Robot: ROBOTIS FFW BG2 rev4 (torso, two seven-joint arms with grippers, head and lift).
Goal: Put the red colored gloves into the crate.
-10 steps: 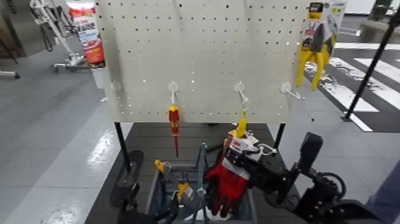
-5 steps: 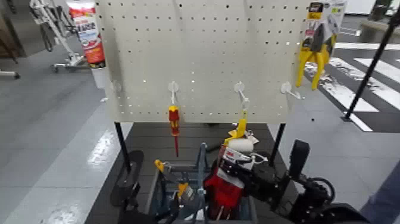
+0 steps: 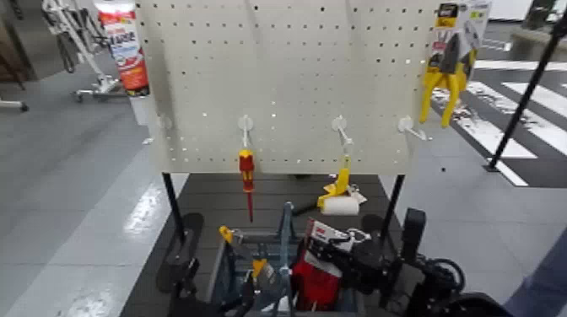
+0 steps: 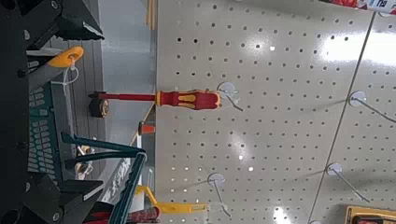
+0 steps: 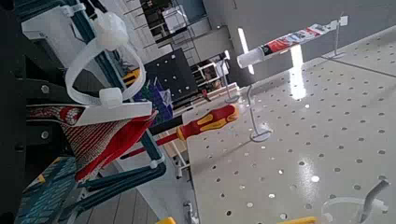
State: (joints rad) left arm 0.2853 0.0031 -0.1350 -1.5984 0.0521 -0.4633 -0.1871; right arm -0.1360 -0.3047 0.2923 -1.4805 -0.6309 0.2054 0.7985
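Red gloves (image 3: 319, 274) hang pinched in my right gripper (image 3: 342, 253), low in the frame, partly down inside the grey-blue crate (image 3: 221, 268). I judge this the lowering step; next comes letting go once they settle. The crate rim and the tools beside them crowd things. My left gripper (image 3: 181, 291) waits lower left; it is open.

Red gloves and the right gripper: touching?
Touching. In the head view the right gripper is clamped on the red gloves at their tag end; they hang from it into the crate.
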